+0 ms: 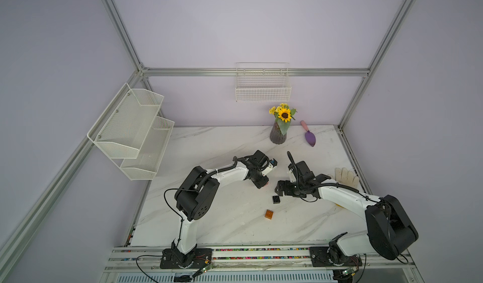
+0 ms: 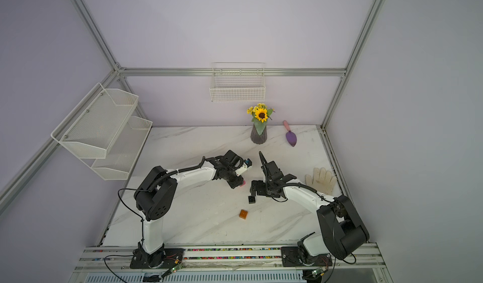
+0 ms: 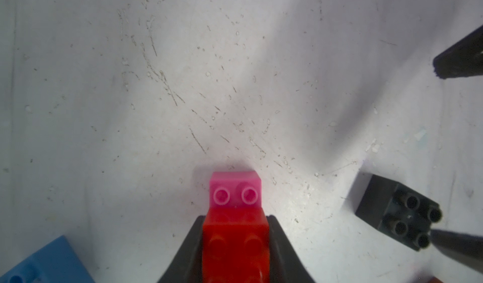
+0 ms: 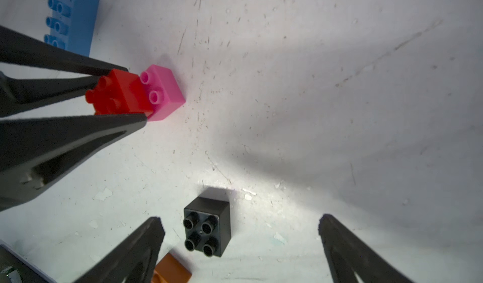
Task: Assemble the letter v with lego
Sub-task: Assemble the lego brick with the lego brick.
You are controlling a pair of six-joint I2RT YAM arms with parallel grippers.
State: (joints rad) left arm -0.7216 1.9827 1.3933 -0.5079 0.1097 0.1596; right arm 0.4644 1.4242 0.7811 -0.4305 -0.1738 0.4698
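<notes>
My left gripper [image 3: 235, 220] is shut on the red brick [image 3: 235, 242], low over the table. The red brick sits offset on the pink brick [image 4: 164, 93], leaving two pink studs bare; the pink brick rests on the table. The light-blue brick [image 4: 75, 17] lies beside the left gripper's fingers [image 4: 78, 135]. My right gripper [image 4: 240, 224] stands open just above the table, with the black brick [image 4: 207, 229] lying between its fingers, nearer one fingertip and touching neither. The orange-brown brick [image 1: 269, 214] lies alone, nearer the front. In both top views the grippers [image 1: 262, 185] [image 1: 278, 190] are close together mid-table.
A vase of sunflowers [image 1: 278, 134] and a purple trowel [image 1: 309, 137] stand at the back. A white glove [image 1: 345, 177] lies at the right edge. A wire basket [image 1: 262, 85] hangs on the back wall, and mesh shelves [image 1: 130, 130] on the left frame.
</notes>
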